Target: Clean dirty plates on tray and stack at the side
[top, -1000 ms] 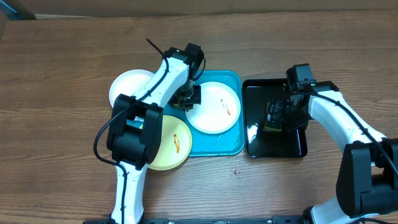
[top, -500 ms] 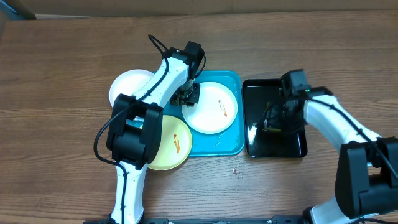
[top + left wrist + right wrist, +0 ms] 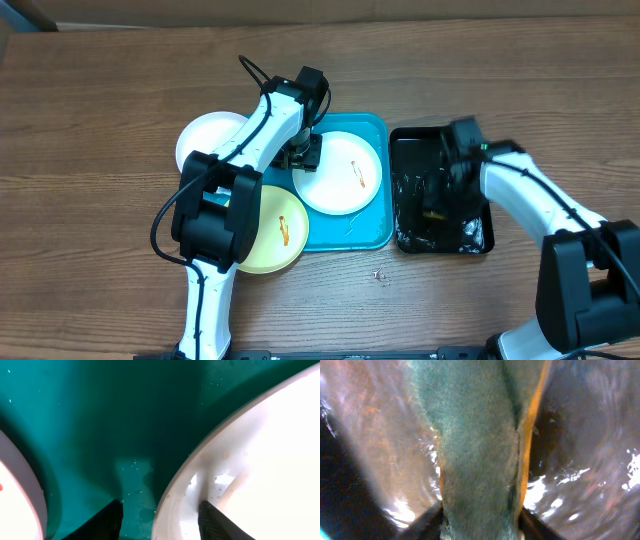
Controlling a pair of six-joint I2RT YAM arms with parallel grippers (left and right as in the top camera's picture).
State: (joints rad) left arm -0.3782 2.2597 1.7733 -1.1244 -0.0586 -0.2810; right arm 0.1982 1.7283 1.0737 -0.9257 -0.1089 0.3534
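Observation:
The teal tray (image 3: 372, 130) holds a white plate (image 3: 345, 175) with an orange smear. A yellow-green plate (image 3: 270, 232), also smeared, overlaps the tray's lower left corner. Another white plate (image 3: 203, 140) lies on the table left of the tray. My left gripper (image 3: 303, 153) is open at the tray plate's left edge. In the left wrist view its jaws straddle the plate's rim (image 3: 175, 495), one finger over the tray floor (image 3: 100, 425), the other over the plate. My right gripper (image 3: 437, 192) is shut on a green and orange sponge (image 3: 475, 450).
A glossy black tray (image 3: 408, 150) with rippling water stands right of the teal tray, and my right gripper works inside it. A small speck (image 3: 378, 274) lies on the wooden table (image 3: 100, 220) in front of the trays.
My left jaws have opened at the white plate's rim. My right gripper has slid left and toward the front in the black tray and closed on the sponge, stirring the water.

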